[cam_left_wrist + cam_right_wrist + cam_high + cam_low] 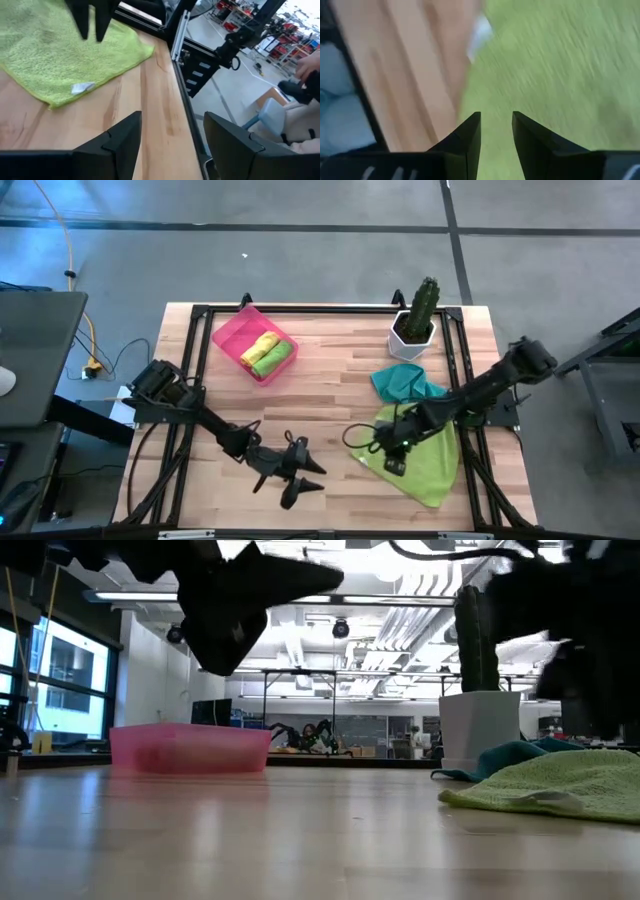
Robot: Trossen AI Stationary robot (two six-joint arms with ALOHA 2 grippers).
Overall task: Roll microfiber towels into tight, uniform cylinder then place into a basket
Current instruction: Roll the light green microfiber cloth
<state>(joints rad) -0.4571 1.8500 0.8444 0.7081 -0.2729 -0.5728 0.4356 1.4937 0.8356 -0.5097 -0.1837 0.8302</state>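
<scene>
A lime green microfiber towel (425,455) lies spread flat at the table's near right, its white tag (82,88) at the near-left corner. A teal towel (405,383) lies crumpled just beyond it. The pink basket (232,332) at the far left holds a yellow roll (257,345) and a green roll (272,360). My right gripper (393,458) hovers over the green towel's left part, its fingers (470,132) a small gap apart with nothing between them. My left gripper (305,475) stands open over bare wood to the left of the towel.
A white pot with a green cactus (415,320) stands at the far right, behind the teal towel. A black frame rail (176,60) runs along the table's edges. Bare wood (330,400) lies between the basket and the towels.
</scene>
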